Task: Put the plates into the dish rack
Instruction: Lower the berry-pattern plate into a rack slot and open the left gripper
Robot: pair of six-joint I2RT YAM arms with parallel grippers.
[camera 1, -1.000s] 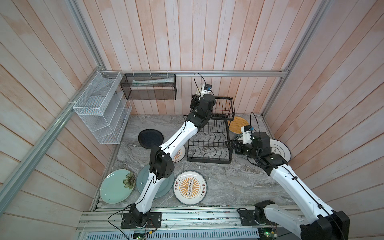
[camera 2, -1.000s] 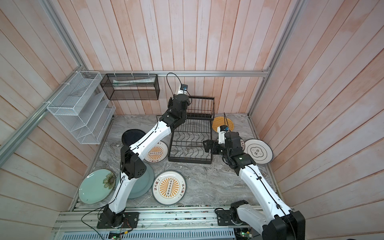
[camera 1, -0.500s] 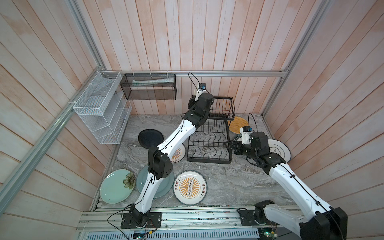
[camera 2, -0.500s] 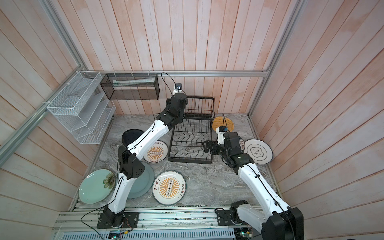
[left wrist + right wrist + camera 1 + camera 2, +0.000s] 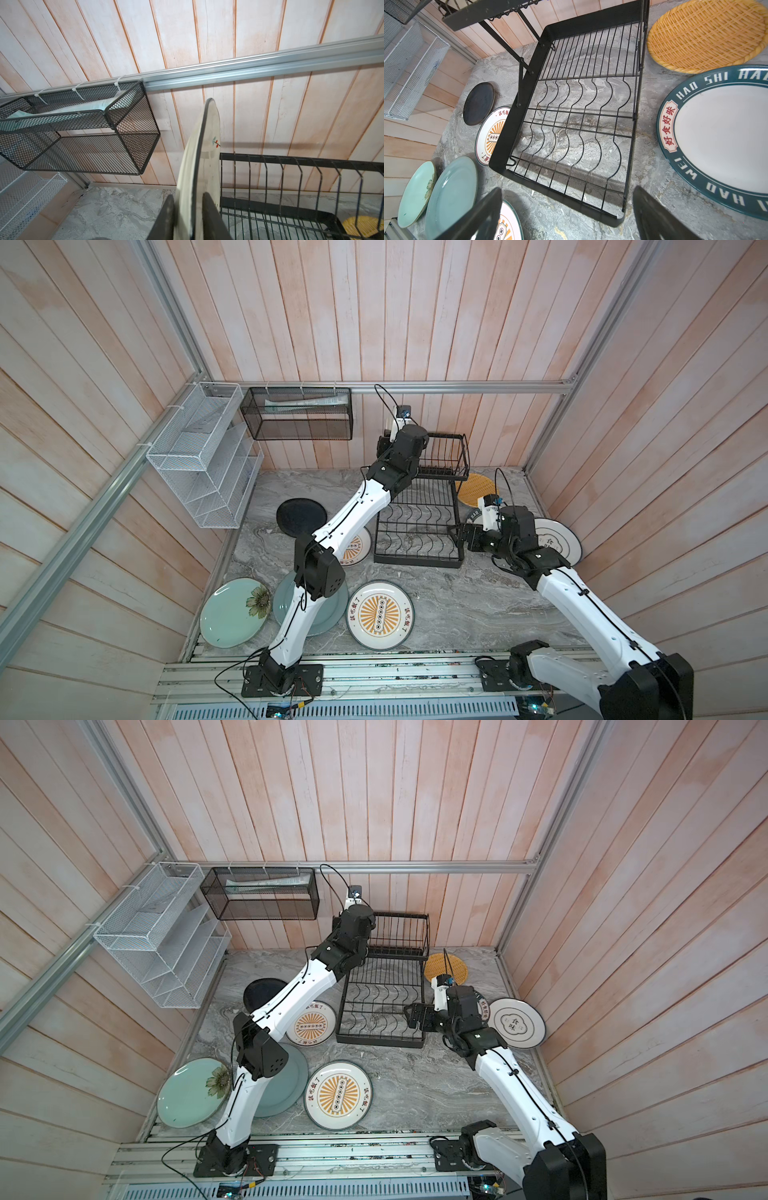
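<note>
The left claw [image 5: 187, 197] straddles the lower rim of a cream plate [image 5: 208, 166], a finger close on each face; whether they still pinch I cannot tell. Over the last second this arm has hardly moved, with the plate at the left end of the upper basket of the rack [image 5: 291, 162], so seating looks near. The plate stands on edge, long axis up the frame, faces turned left and right like the tines. The right claw [image 5: 568, 188] hangs wide open, empty, over the rack's base.
</note>
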